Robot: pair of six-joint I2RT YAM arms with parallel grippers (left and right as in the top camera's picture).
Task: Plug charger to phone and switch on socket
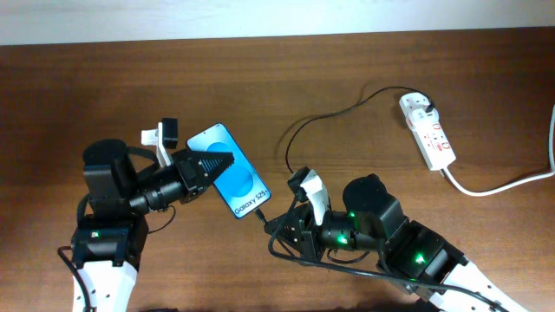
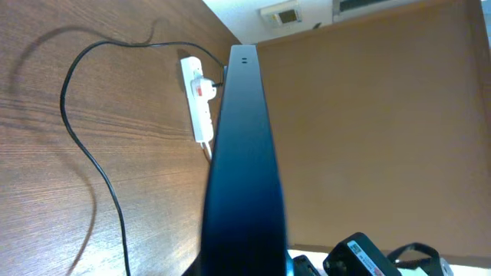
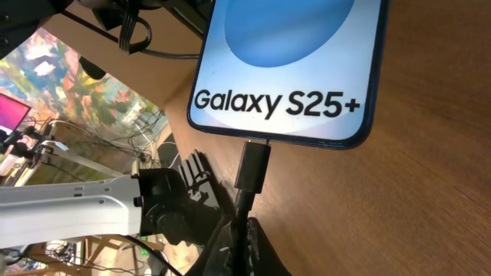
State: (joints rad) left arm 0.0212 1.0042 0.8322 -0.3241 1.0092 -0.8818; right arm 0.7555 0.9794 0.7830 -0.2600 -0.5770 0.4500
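The phone [image 1: 236,176], blue screen up, is held tilted above the table by my left gripper [image 1: 217,163], which is shut on its upper half. In the left wrist view the phone [image 2: 242,153] shows edge-on. In the right wrist view the screen reads "Galaxy S25+" [image 3: 288,69]. My right gripper [image 3: 247,238] is shut on the charger cable just behind its connector [image 3: 253,165], whose tip sits at the phone's bottom port. The black cable [image 1: 299,130] runs to a plug [image 1: 431,107] in the white socket [image 1: 429,134].
The socket's thick white cord [image 1: 503,184] trails off to the right edge. The socket also shows in the left wrist view [image 2: 198,96], with the black cable [image 2: 92,153] looping over the wooden table. The right arm's own cables lie near the front edge.
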